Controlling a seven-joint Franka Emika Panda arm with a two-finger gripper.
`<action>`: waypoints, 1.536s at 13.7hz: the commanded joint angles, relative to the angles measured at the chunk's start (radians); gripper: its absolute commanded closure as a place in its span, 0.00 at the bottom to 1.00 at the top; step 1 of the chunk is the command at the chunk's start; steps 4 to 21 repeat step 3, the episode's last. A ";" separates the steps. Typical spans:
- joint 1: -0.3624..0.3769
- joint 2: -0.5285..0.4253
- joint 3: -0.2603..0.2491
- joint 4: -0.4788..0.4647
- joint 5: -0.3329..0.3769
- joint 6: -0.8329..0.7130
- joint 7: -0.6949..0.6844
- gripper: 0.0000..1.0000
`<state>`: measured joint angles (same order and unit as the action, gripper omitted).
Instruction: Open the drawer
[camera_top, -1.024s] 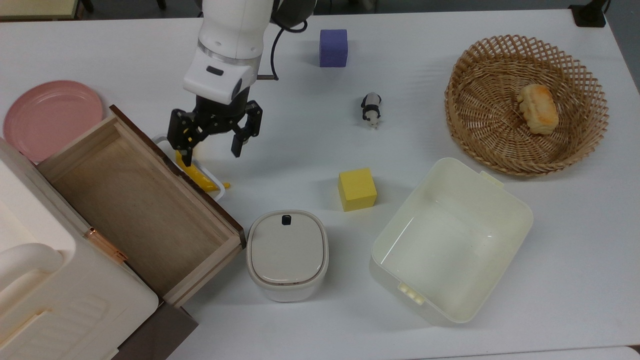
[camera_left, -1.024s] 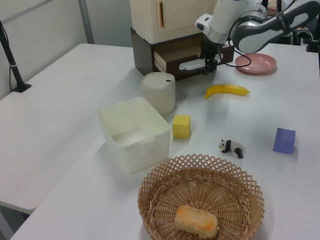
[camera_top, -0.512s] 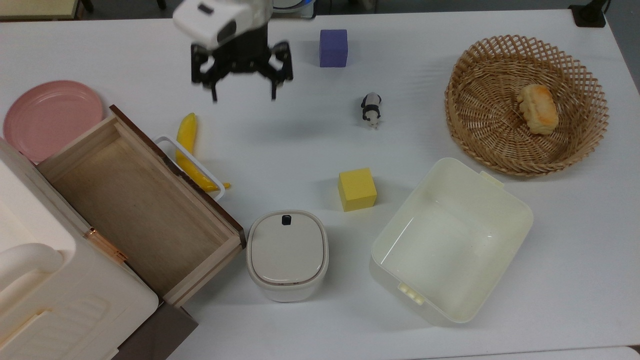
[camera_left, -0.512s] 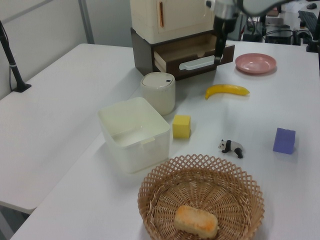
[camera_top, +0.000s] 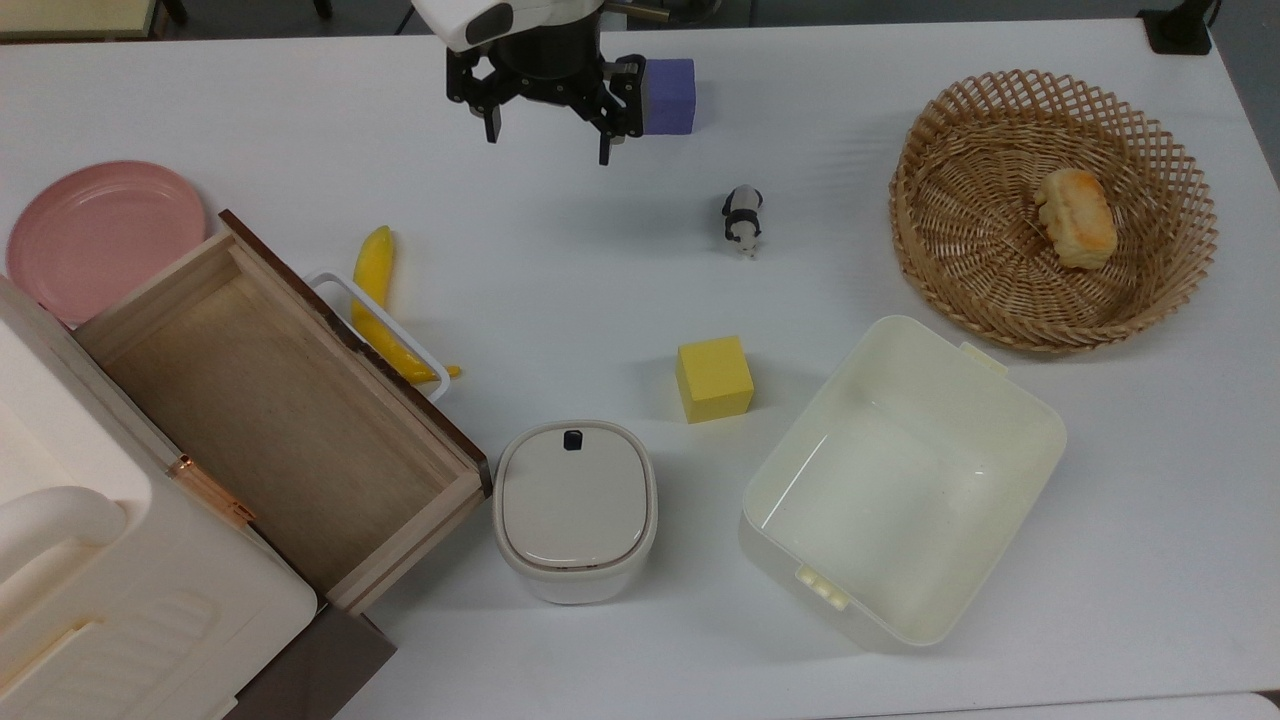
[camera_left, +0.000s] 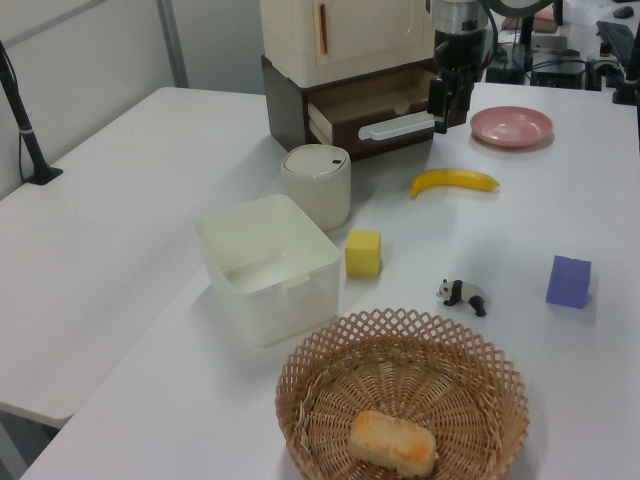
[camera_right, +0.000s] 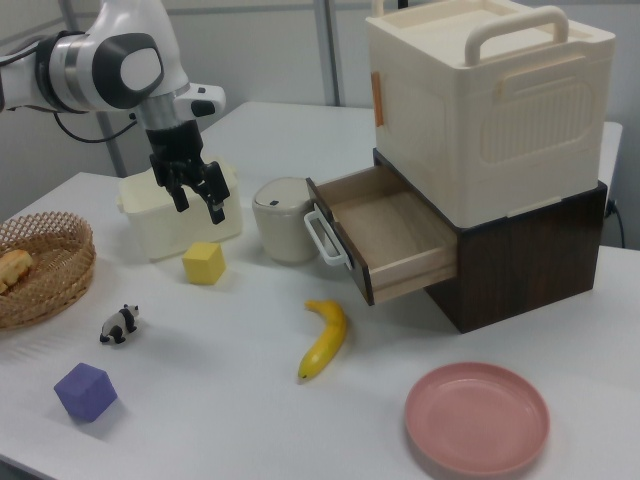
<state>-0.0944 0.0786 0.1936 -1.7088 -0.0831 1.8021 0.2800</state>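
The drawer (camera_top: 270, 400) stands pulled far out of the cream cabinet (camera_right: 480, 110), its light-wood inside bare. Its dark front panel carries a white loop handle (camera_top: 385, 335), which also shows in the right view as the handle (camera_right: 318, 238) and in the left view as the handle (camera_left: 397, 127). My gripper (camera_top: 548, 145) hangs open above the table with nothing between its fingers, well away from the handle, at the top view's upper middle, just left of a purple cube. It appears raised over the table as the gripper (camera_right: 200, 208) in the right view.
A banana (camera_top: 380, 300) lies beside the handle, a pink plate (camera_top: 100, 235) behind the drawer. A lidded white bin (camera_top: 573, 508), a yellow cube (camera_top: 714, 378) and a cream tub (camera_top: 1045, 418) sit in front. Purple cube (camera_top: 670, 95), toy panda (camera_top: 742, 218), basket (camera_top: 905, 200) with bread (camera_top: 1075, 215).
My gripper has lifted off from beside the drawer handle and travelled toward the top view's upper right, near the purple cube. The drawer stays pulled out and the banana now shows whole.
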 joint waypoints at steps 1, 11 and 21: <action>-0.018 0.035 0.009 0.063 -0.010 -0.040 0.011 0.00; -0.018 0.038 0.009 0.064 -0.018 -0.040 0.011 0.00; -0.018 0.038 0.009 0.064 -0.018 -0.040 0.011 0.00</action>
